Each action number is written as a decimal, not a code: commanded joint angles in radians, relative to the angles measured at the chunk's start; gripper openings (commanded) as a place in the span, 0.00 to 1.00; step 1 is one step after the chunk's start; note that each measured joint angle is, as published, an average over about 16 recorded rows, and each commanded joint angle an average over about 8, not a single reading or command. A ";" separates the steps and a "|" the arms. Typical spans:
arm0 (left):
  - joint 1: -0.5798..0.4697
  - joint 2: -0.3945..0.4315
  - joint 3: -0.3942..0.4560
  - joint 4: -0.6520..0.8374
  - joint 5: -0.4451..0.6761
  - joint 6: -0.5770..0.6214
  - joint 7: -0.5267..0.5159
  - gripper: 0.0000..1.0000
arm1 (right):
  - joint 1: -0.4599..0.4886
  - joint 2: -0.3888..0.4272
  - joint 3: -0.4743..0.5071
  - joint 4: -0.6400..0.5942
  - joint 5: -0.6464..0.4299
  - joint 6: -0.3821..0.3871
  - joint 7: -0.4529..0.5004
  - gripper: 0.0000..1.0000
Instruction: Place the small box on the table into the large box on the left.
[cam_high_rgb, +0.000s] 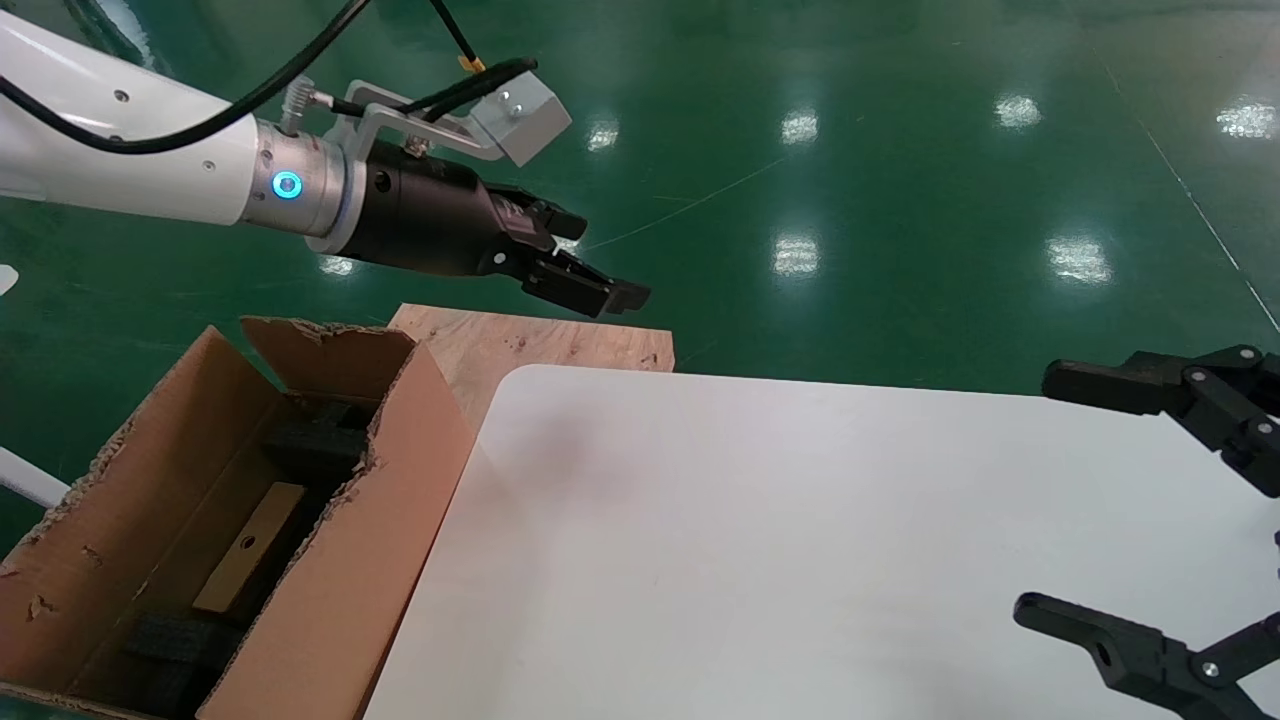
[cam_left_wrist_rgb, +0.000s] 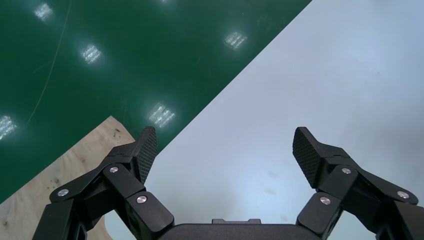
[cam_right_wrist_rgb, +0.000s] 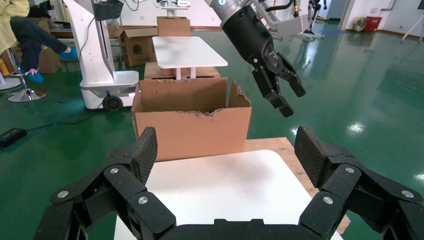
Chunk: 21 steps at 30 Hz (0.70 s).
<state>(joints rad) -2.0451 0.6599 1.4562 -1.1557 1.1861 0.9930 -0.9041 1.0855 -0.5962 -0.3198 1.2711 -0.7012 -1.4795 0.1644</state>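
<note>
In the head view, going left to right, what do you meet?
large box with the small box inside it → plywood board, left pincer open above it → white table → right pincer, open.

1 small box (cam_high_rgb: 248, 546), 1 large box (cam_high_rgb: 330, 600), 2 grippers.

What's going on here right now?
The small brown cardboard box with a punched hole already lies inside the big torn-rimmed cardboard carton, between black foam blocks. The left gripper hangs open and empty above the white table's far corner; the right gripper sits open at the table's right.
</note>
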 joint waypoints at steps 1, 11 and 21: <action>-0.003 0.003 0.006 0.018 0.004 0.003 0.003 1.00 | 0.000 0.000 0.000 0.000 0.000 0.000 0.000 1.00; 0.134 -0.005 -0.160 -0.004 -0.060 0.073 0.104 1.00 | 0.000 0.000 0.000 0.000 0.000 0.000 0.000 1.00; 0.298 -0.013 -0.360 -0.028 -0.138 0.158 0.224 1.00 | 0.000 0.000 -0.001 0.000 0.000 0.000 0.000 1.00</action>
<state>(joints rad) -1.7471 0.6467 1.0970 -1.1839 1.0486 1.1503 -0.6803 1.0858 -0.5961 -0.3203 1.2707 -0.7009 -1.4795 0.1640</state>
